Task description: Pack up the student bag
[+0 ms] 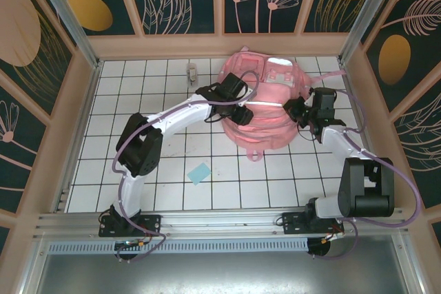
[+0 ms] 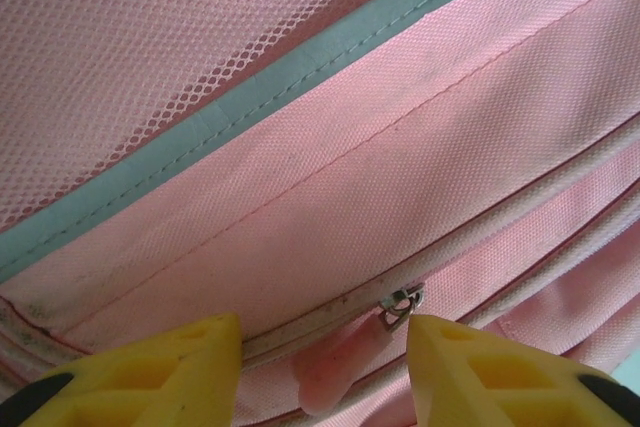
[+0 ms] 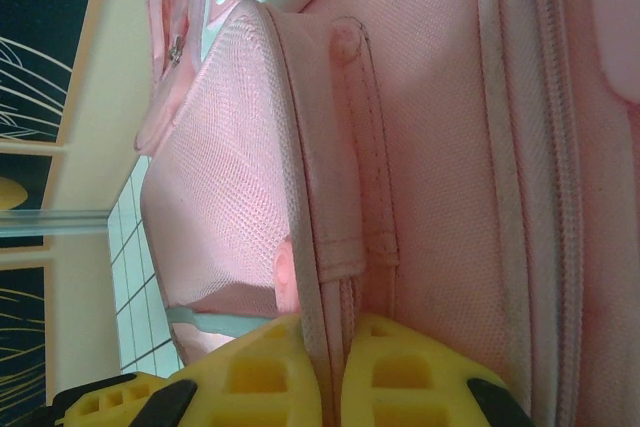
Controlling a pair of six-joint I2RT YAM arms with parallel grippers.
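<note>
the student bag (image 1: pixel 269 125) lies on the far right-centre part of the white tiled table (image 1: pixel 172 163), close to the back wall, with one pink strap trailing toward the near side. both arms reach to it from opposite sides.

the left gripper (image 1: pixel 242 113) sits at the bag's left flank. from the left wrist, its yellow fingers (image 2: pixel 190 367) stand spread apart with a clear gap, gripping nothing. in that gap lies a small metal zipper slider (image 2: pixel 400 307), very close to the right-hand finger, whether touching it cannot be told, and a soft pink pull tab (image 2: pixel 325 377) hangs below it. above runs a teal trim strip (image 2: pixel 300 77), slanting across the pink fabric, with a mesh panel (image 2: pixel 150 37) beyond it.

the right gripper (image 1: pixel 298 110) is at the bag's right side. from the right wrist, its yellow fingers (image 3: pixel 400 377) are pressed together on a raised seam of the bag, the thin stitched ridge of fabric running up out from between them.

a small light blue square (image 1: pixel 200 172) lies flat on the tiles nearer the arms, well apart from the bag. a small pale object (image 1: pixel 192 70) stands near the back wall, just left of the bag; it is too small to identify.
</note>
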